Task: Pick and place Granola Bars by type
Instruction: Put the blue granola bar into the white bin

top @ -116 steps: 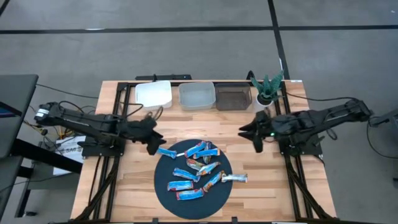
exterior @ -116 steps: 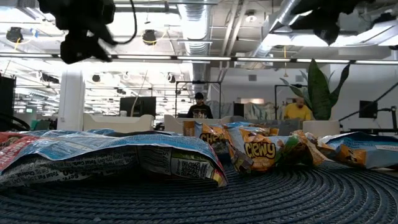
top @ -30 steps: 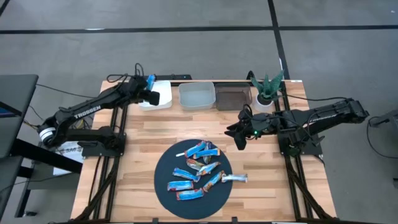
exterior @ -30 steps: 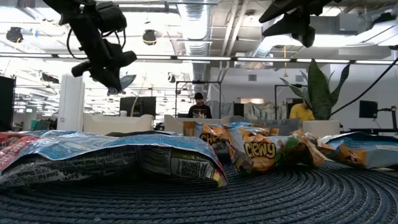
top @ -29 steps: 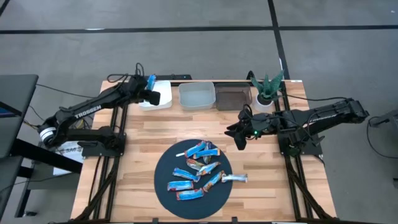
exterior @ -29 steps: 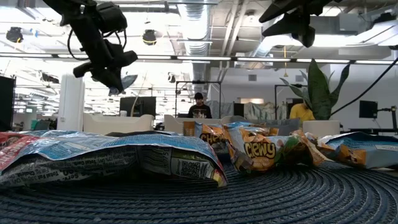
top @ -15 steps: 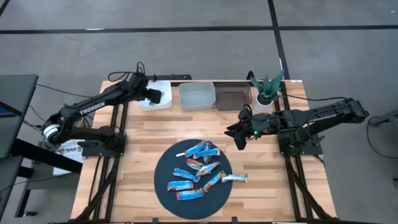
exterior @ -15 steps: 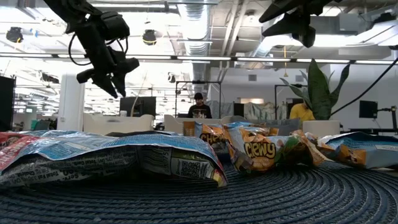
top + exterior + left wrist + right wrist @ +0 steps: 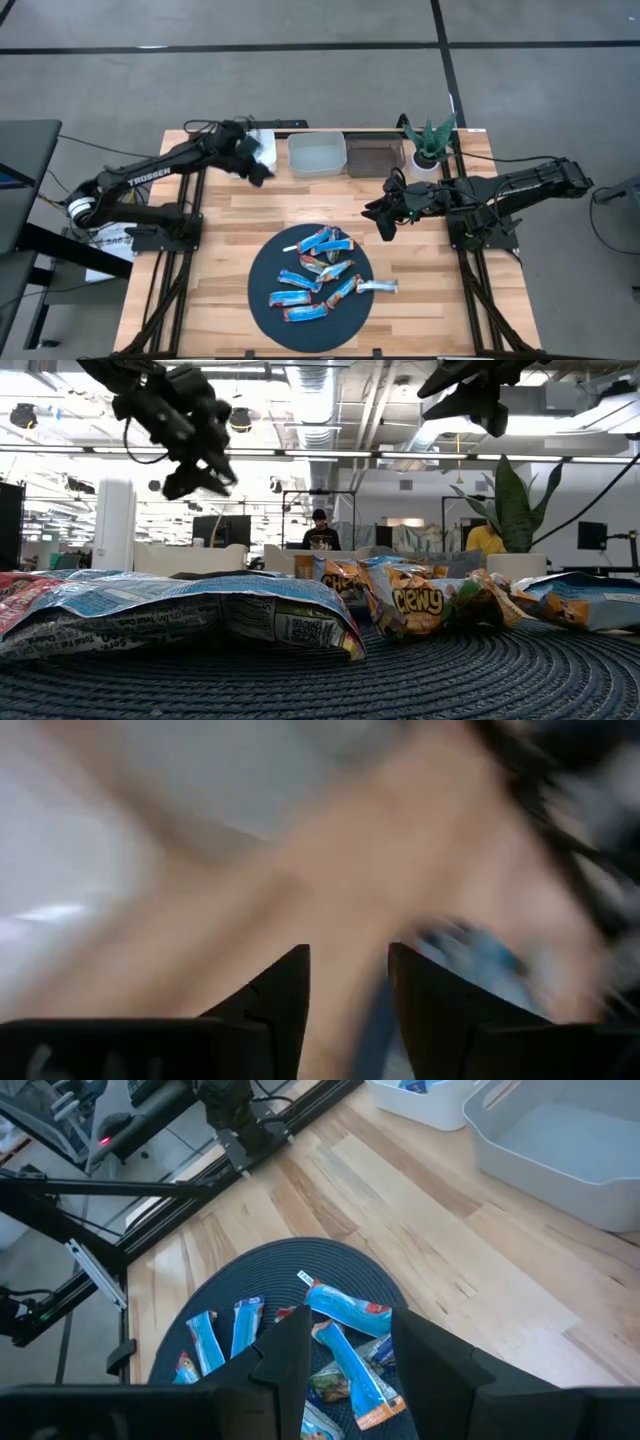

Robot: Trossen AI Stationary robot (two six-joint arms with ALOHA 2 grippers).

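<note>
Several granola bars [image 9: 318,270], mostly blue, lie flat on a round dark mat [image 9: 262,295]; one silvery bar [image 9: 378,287] lies across its right rim. The low view shows the bars [image 9: 180,615] close up. My left gripper [image 9: 260,170] [image 9: 195,480] is open and holds nothing; it hangs above the wood just in front of the white bin [image 9: 270,148], and its wrist view [image 9: 348,990] is blurred. My right gripper [image 9: 385,222] [image 9: 350,1350] is open and hovers above the table right of the mat. One blue bar [image 9: 415,1085] lies in the white bin.
Along the far edge stand the white bin, a clear bin [image 9: 317,154], a dark bin [image 9: 375,158] and a small potted plant [image 9: 432,140]. A thin white strip [image 9: 290,248] lies on the mat. Bare wood [image 9: 320,205] lies between bins and mat.
My left gripper held a blue bar over the white bin a second ago, then opened and let it go. It has since swung away from the bin, toward the table's near edge and the mat. The right arm has moved a little.
</note>
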